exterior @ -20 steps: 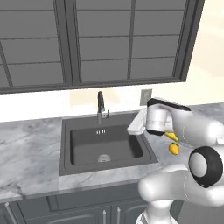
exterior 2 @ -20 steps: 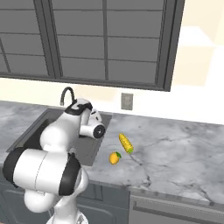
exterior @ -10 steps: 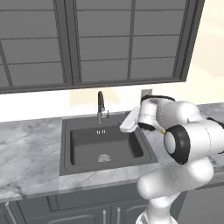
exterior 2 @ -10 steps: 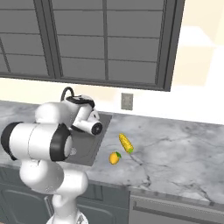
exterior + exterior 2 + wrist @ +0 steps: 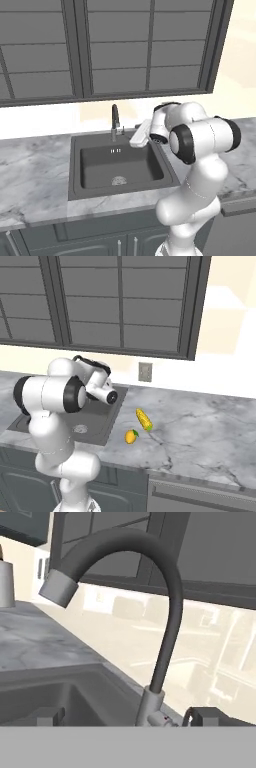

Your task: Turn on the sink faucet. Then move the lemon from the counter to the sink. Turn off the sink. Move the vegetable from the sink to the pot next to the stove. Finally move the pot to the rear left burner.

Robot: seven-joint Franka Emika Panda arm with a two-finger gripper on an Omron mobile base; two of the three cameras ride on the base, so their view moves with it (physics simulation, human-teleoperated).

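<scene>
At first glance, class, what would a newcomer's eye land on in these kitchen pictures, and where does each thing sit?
The big white arm bends over the right side of the dark sink, its hand aimed at the slim arched faucet at the basin's back rim. Next come two bright spots on the grey marble counter right of the sink: a small lemon and a corn cob just behind it.

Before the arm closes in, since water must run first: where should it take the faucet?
At the small lever by the base of the faucet, coming in from the sink's right; the arched spout gives no useful hold.
</scene>
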